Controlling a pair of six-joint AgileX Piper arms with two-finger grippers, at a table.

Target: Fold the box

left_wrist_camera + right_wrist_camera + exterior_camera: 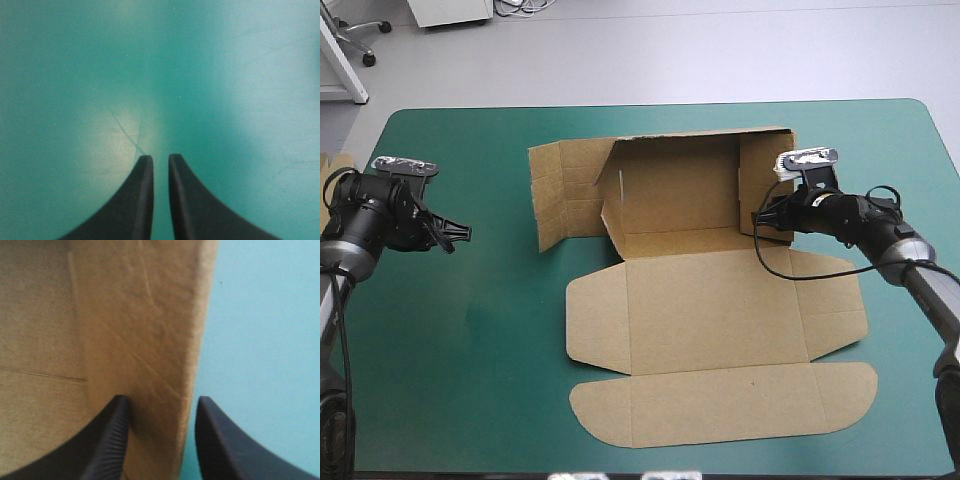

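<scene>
The brown box [720,310] lies on the teal-green cover [470,350], half made. Its back wall [675,165] stands up, its right side wall [765,175] is raised, and its left side wall [565,195] leans outward from the box with its end flaps splayed. The lid panel [720,400] is spread flat on the near side of the box. The right gripper [762,222] is at the box's right side wall. In its wrist view the black fingers [112,435] stand apart, one inside the box and one outside, with the wall's edge [150,340] in the gap. They look released rather than clamped, though the board nearly fills the space between them. The left gripper [458,235] hangs well apart from the box, off its left side. Its fingers [142,190] are drawn almost together with only a thin slit between them, holding nothing above bare cover. The step in hand appears to be setting the right side wall upright. Next, the right fingers likely need to pinch that wall and keep it square. The left arm would then have to cross to the box's left side and lift the leaning wall, so the end flaps can be tucked inward.
</scene>
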